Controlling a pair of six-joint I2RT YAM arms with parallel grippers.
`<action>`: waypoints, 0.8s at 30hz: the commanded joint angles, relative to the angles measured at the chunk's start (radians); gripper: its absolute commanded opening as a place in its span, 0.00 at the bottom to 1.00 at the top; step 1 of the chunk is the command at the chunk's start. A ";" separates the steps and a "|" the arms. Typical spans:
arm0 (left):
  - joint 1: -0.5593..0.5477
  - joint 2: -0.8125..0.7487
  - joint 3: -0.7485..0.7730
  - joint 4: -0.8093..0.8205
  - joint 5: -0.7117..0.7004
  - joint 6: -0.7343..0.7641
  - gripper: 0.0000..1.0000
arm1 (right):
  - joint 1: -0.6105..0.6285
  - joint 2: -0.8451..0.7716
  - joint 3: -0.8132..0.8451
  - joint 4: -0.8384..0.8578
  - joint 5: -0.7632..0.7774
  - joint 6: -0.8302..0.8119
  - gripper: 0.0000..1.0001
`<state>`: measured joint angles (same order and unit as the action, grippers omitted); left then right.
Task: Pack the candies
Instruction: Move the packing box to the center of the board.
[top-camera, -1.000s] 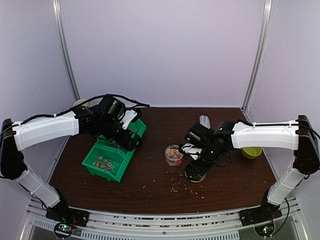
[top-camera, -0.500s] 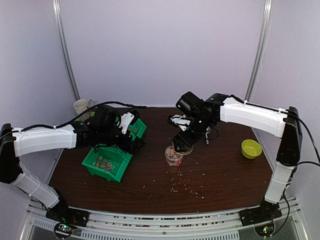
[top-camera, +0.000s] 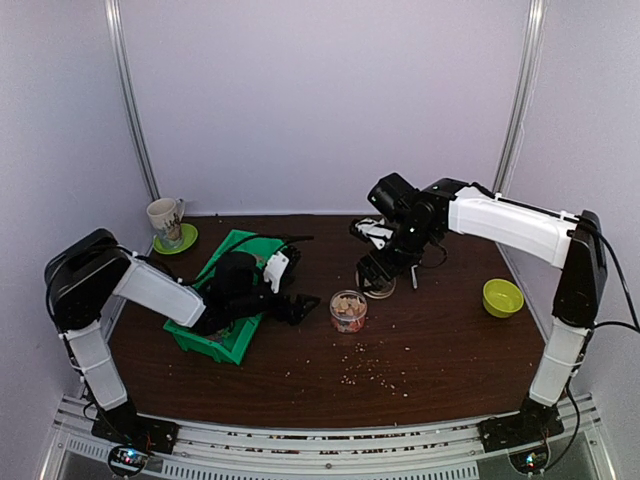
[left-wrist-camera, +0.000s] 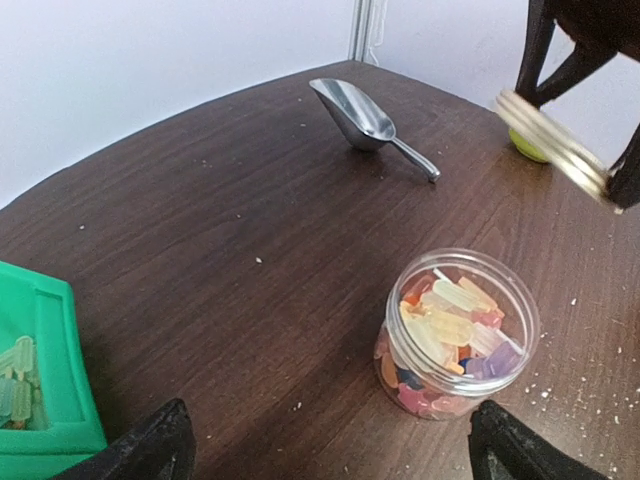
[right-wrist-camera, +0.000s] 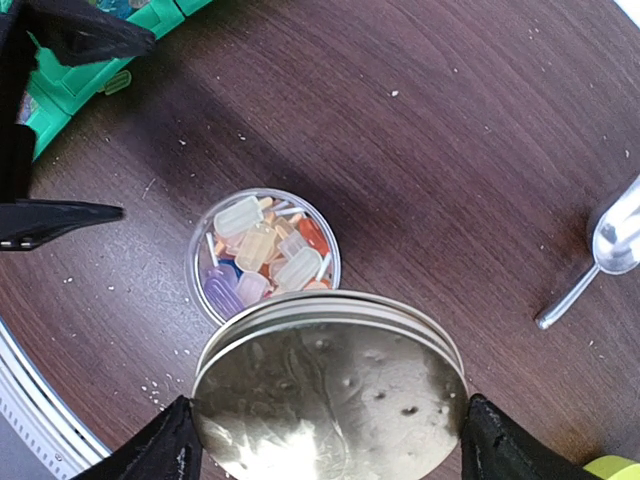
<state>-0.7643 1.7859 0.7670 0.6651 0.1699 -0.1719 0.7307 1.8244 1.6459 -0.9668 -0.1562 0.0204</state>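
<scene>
While the left pincer (top-camera: 300, 306) gapes wide and empty beside the green bin (top-camera: 222, 340) at centre-left, the candies (left-wrist-camera: 450, 325) fill the open jar (top-camera: 348, 311) at mid-frame, and the right pincer (top-camera: 380, 283) just upper right of it, spread around the gold lid (right-wrist-camera: 330, 400), looks set for capping: next, centre the lid and lower it level.

Your top view looks down from behind. Close wrist views share the jar (left-wrist-camera: 458, 335): ahead of left pincer (left-wrist-camera: 330, 445), under right pincer (right-wrist-camera: 325, 440).

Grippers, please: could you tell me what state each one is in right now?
Left gripper: open, empty.
Right gripper: closed on the gold lid.
</scene>
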 joint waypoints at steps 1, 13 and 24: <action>-0.017 0.104 -0.004 0.312 0.061 0.052 0.98 | -0.017 -0.082 -0.047 0.027 -0.016 -0.007 0.84; -0.037 0.283 0.031 0.426 0.236 0.119 0.98 | -0.019 -0.140 -0.109 0.044 -0.014 0.004 0.84; -0.084 0.353 0.152 0.247 0.213 0.192 0.98 | -0.019 -0.163 -0.135 0.042 -0.008 0.011 0.85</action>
<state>-0.8303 2.1025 0.8722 0.9367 0.3786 -0.0204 0.7143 1.7016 1.5295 -0.9298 -0.1673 0.0257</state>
